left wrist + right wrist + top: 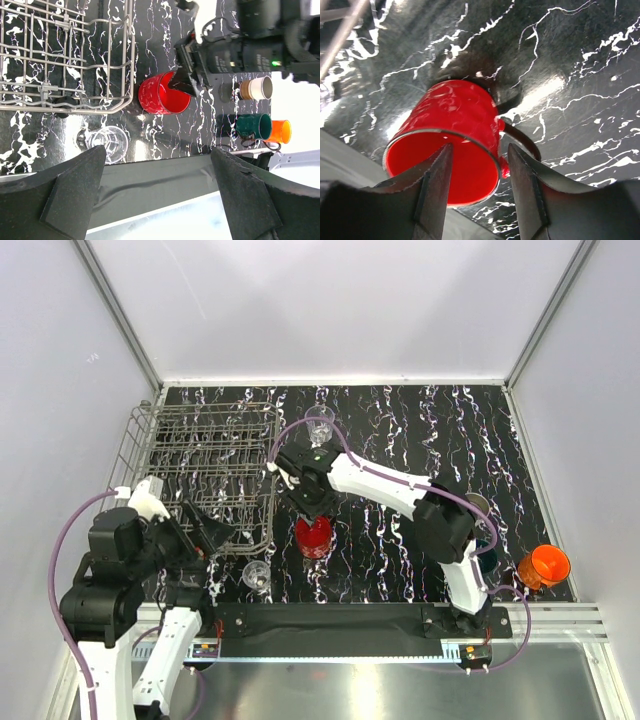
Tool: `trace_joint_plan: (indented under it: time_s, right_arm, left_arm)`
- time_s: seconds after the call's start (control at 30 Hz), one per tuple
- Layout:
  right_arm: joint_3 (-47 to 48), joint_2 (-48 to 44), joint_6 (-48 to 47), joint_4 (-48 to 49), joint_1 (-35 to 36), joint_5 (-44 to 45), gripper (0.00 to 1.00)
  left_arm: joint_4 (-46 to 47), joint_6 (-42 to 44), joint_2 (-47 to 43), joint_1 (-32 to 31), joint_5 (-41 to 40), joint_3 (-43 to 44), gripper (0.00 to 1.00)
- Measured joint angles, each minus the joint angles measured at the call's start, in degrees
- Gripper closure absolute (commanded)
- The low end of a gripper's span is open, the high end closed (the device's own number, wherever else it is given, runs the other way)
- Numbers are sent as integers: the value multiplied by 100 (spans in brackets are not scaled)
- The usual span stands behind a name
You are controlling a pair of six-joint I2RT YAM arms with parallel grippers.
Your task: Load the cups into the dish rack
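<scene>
Arm R (395, 487) folded leftward, R claw (480, 150) parted astride red cup (455, 110) rim, L claw (157, 152) gaping.

The red cup (455, 112) stands tilted in this view on the black table (580, 60) with its white veining, mouth open toward the camera and rim catching the light. The right gripper (479, 162) straddles the cup's wall on the handle side: one finger (432, 190) sits over the open mouth, the other outside, just beside the dark curved handle (522, 137). The jaws stand apart, a gap showing between the outer finger and the rim. A grey bar (342, 25) crosses the top left corner
</scene>
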Motion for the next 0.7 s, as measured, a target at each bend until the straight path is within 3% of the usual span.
trace_joint_plan:
  time_s: [0.23, 0.43, 0.53, 0.7]
  right_arm:
    - [2, 238, -214, 7, 52, 205, 50]
    - [-4, 295, -238, 2, 79, 269, 70]
    - [-4, 306, -232, -4, 79, 352, 87]
    - [2, 310, -127, -4, 92, 529, 100]
  left_arm:
    - [-157, 59, -28, 0, -2, 127, 7]
    - [-227, 61, -122, 0, 7, 149, 8]
    - [-249, 59, -155, 0, 35, 149, 10]
    - [-245, 70, -197, 0, 149, 149, 9]
